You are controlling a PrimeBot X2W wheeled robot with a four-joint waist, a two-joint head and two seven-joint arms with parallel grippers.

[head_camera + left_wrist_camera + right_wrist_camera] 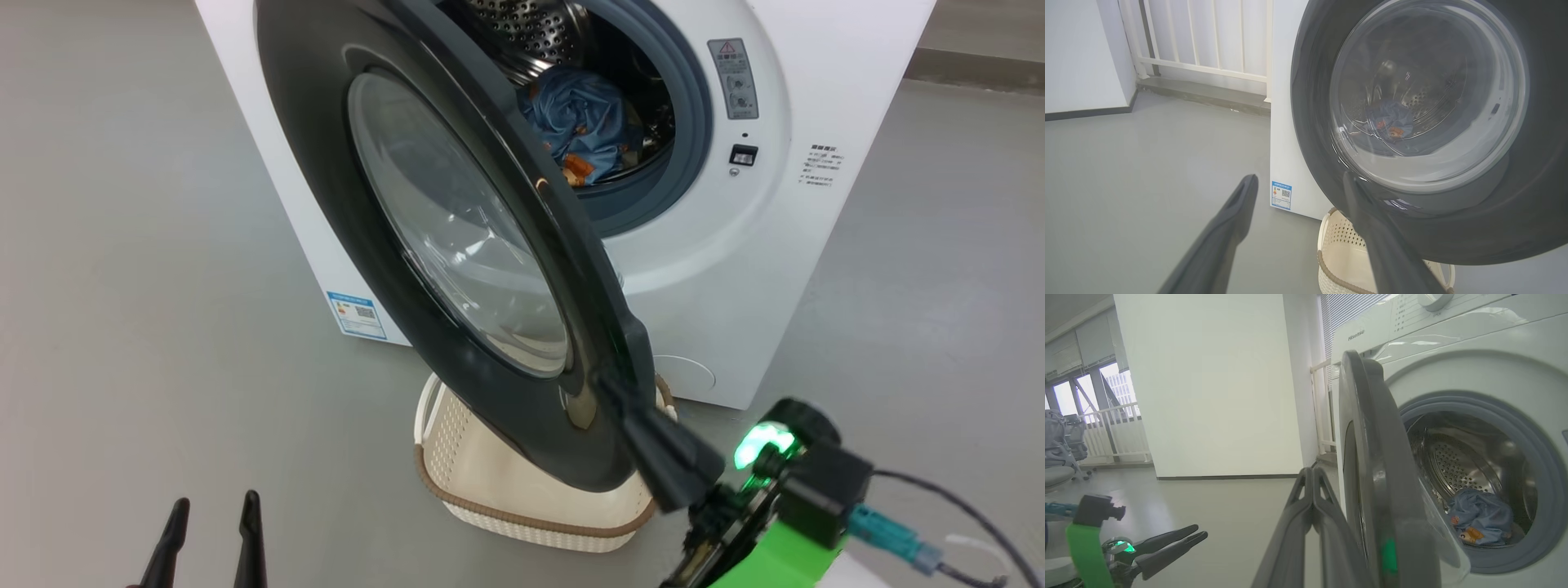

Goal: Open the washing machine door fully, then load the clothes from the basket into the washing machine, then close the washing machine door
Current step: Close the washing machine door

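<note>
— Step?
— Closing door [457, 245]; clothes [584, 122] in drum [531, 33], basket [490, 482] under door, looking empty
— Hands?
— Right hand [612, 388] clenched, tips at door; left hand [214, 500] released. Next: push until latched

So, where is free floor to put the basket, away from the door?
Bare floor: left of the machine and basket, ahead of the left gripper, and right of the machine. Crowded under the door: the basket stands there, right gripper at the door's edge.
</note>
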